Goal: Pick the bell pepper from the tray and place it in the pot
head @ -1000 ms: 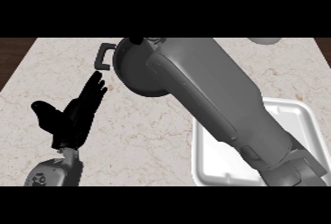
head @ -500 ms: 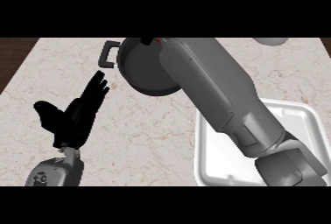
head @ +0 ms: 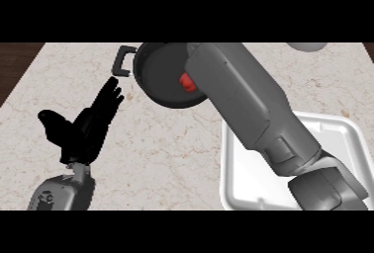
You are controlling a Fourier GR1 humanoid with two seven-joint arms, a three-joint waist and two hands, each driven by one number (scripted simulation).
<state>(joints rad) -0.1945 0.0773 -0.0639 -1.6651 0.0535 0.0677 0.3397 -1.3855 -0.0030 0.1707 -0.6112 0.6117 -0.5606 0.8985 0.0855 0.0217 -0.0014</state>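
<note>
While the right forearm (head: 256, 113) stretches from the lower right up across the frame's middle, it covers much of the dark pot (head: 164, 81) at top centre, and the right hand itself is hidden, so its state cannot be told. Red shows inside the pot at the arm's edge: the bell pepper (head: 187, 82). At lower right sits the white tray (head: 332, 129). At left, the left hand (head: 84, 126) rests open, fingers up, over the marble counter (head: 168, 148).
</note>
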